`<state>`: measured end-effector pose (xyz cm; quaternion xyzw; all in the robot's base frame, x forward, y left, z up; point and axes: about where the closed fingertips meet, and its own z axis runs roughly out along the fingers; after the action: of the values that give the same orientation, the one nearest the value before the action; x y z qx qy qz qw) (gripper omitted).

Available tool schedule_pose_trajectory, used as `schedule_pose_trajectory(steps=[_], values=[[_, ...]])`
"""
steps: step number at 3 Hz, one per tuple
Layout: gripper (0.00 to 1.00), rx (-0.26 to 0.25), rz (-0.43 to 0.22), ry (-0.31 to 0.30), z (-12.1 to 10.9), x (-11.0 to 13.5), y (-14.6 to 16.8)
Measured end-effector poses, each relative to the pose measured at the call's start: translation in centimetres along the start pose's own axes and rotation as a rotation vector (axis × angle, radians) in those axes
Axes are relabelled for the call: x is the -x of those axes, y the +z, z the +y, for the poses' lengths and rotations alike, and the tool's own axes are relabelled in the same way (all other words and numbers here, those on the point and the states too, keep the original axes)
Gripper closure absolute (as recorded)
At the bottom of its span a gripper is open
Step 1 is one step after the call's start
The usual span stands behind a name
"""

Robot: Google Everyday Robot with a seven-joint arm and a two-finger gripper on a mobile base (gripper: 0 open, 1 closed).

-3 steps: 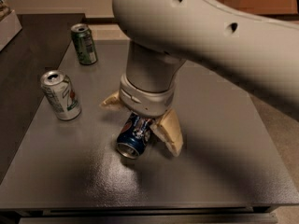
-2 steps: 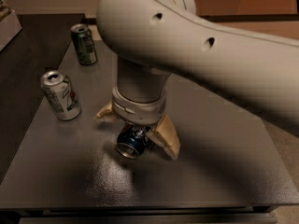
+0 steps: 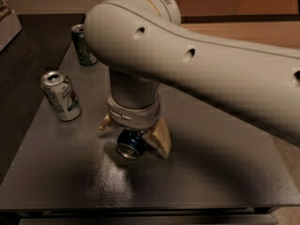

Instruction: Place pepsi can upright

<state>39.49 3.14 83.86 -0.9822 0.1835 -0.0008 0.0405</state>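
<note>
The pepsi can lies on its side on the dark grey table, its silver top facing the front edge. My gripper points down right over it, one tan finger on the can's right side and the other on its left. The fingers are spread, with the can between them. My bulky white arm fills the upper right of the view and hides the can's rear half.
A white-silver can with green and red marks stands upright at the left. A dark green can stands upright at the back left, partly behind the arm. A pale box edge sits at the far left.
My arm has swung left and lower over the can. The fingers now sit a little closer around it. The can itself has not moved.
</note>
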Motion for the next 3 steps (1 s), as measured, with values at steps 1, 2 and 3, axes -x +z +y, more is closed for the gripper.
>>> schedule_pose_trajectory(steps=[1, 2, 3], values=[[0.41, 0.008, 0.009, 0.000, 0.0, -0.5, -0.1], [0.65, 0.006, 0.011, 0.026, 0.0, -1.1, -0.7], [0.88, -0.021, 0.003, 0.104, -0.6, -2.0, -2.1]])
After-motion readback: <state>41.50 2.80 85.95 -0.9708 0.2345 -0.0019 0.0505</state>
